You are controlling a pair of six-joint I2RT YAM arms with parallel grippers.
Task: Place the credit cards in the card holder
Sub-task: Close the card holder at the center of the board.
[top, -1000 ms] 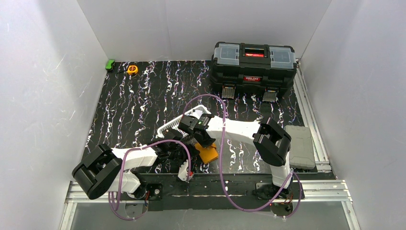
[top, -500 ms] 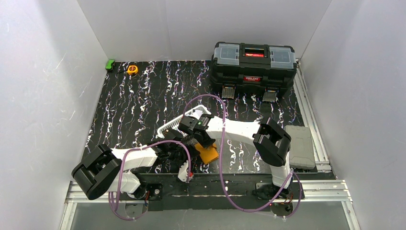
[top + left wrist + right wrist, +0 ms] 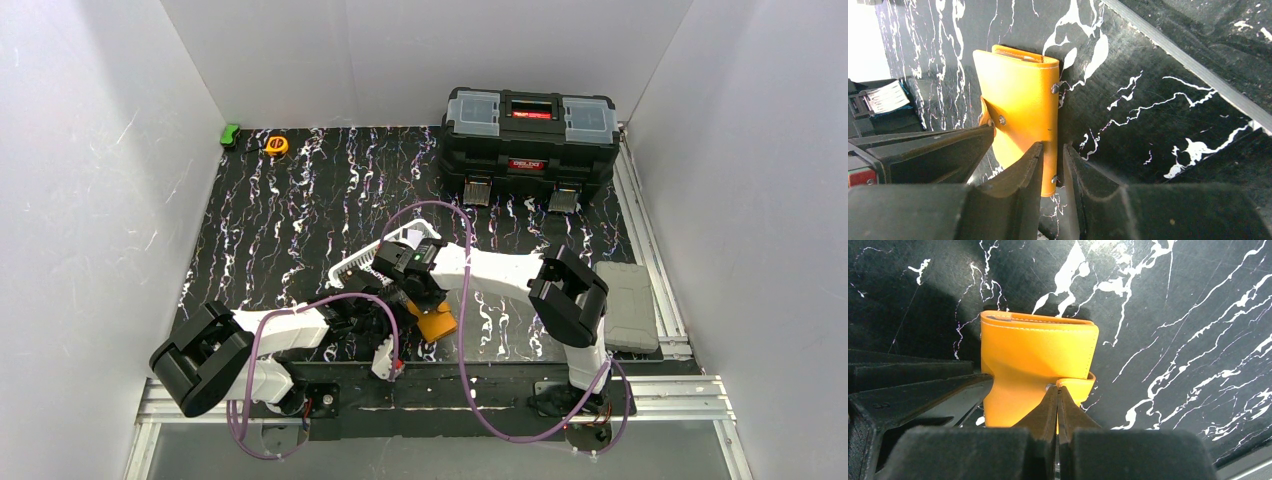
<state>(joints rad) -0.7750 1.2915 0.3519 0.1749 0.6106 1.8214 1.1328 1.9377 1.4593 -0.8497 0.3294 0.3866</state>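
A: Where is the card holder point(image 3: 437, 322) lying?

B: Flat on the black marbled table point(image 3: 300, 200), folded shut. Both claws have their tips on it.

A: What is the left claw point(image 3: 1052, 147) doing?

B: Its fingers stand close together with only a narrow gap, and the holder's riveted edge runs down into that gap. So it is clamped on that edge. The rest of the orange cover stretches ahead of the tips and off to their left.

A: And the right claw point(image 3: 1057, 389)?

B: Its fingers are pressed together with no gap showing. The snap tab point(image 3: 1077, 384) curls round the holder's side and ends just where the two tips meet — it looks pinched there. In the wrist view the holder's body lies ahead of those tips and mostly to their left.

A: Anything else close by?

B: A white slotted basket point(image 3: 350, 268) sits just beyond both claws, on the side away from the arm bases. It is very near the right claw, but I cannot tell whether they touch. A black toolbox point(image 3: 530, 140) stands well beyond them — at the table's far edge.
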